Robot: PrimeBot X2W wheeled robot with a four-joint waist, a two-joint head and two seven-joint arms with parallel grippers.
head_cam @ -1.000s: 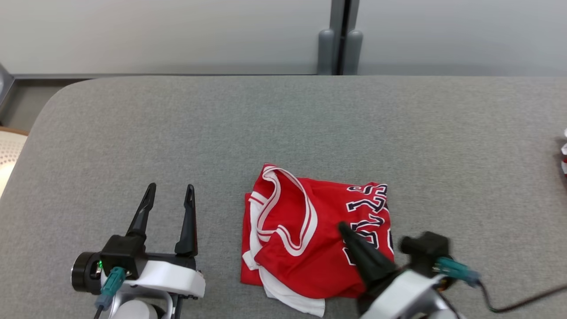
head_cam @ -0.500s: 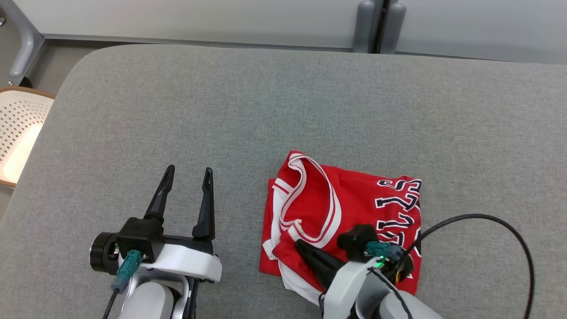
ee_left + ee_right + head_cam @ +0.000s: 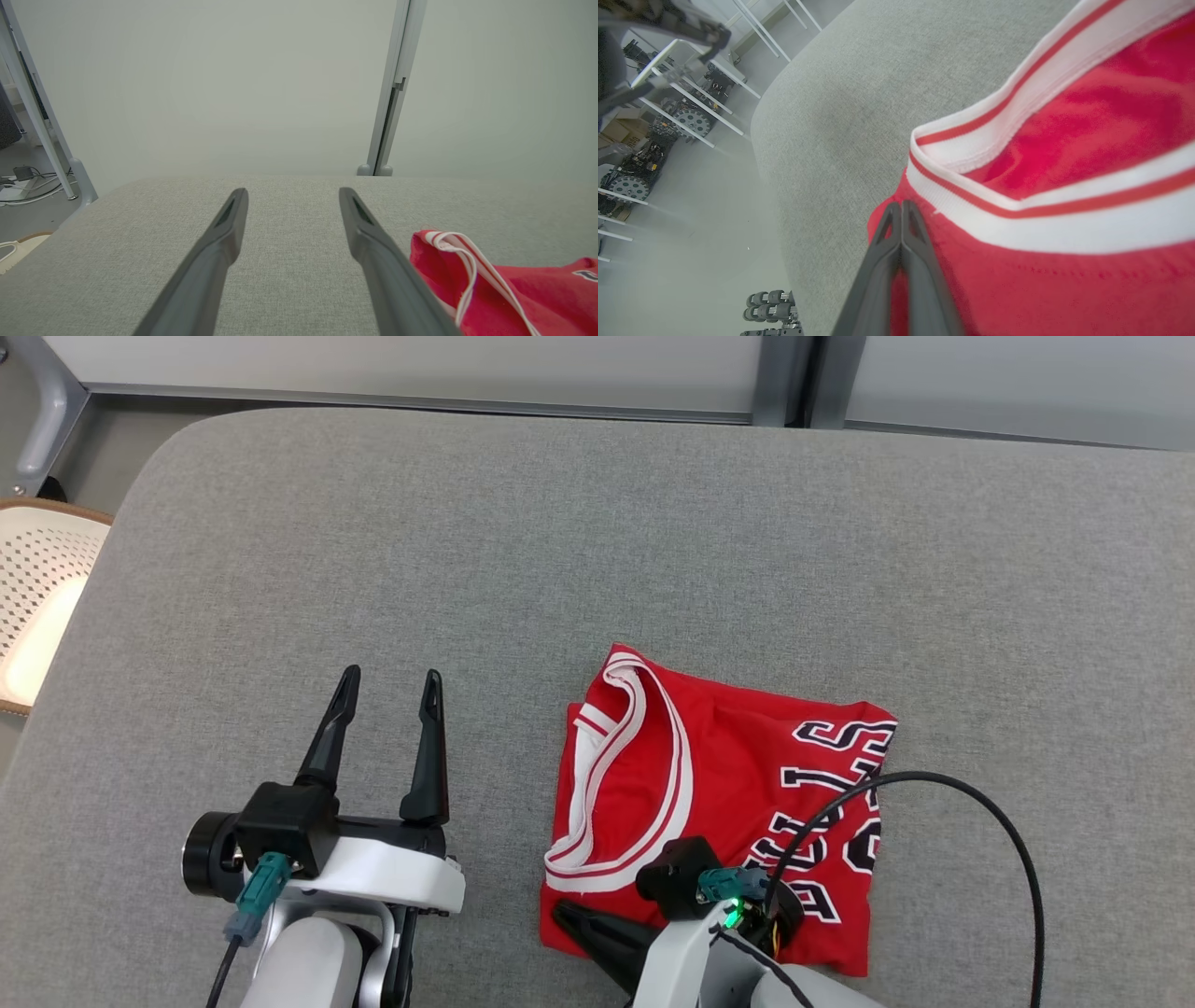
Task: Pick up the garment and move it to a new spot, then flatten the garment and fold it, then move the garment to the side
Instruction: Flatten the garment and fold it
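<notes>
1. Garment (image 3: 719,775), a folded red jersey, lies on the grey padded surface (image 3: 597,523), toward the robot's side.
2. The right gripper (image 3: 901,204) has its fingers pressed together at the jersey's near-left corner; I cannot tell whether cloth is pinched. The left gripper (image 3: 390,677) hovers spread wide beside the jersey, touching nothing.
3. Moving it aside likely goes best low and slow, so the layers travel together.
4. Bare surface lies left and behind. The black cable (image 3: 980,821) looping over the lettering could snag.

Left hand (image 3: 390,674) spread wide; right hand (image 3: 901,204) apparently pinched shut.
</notes>
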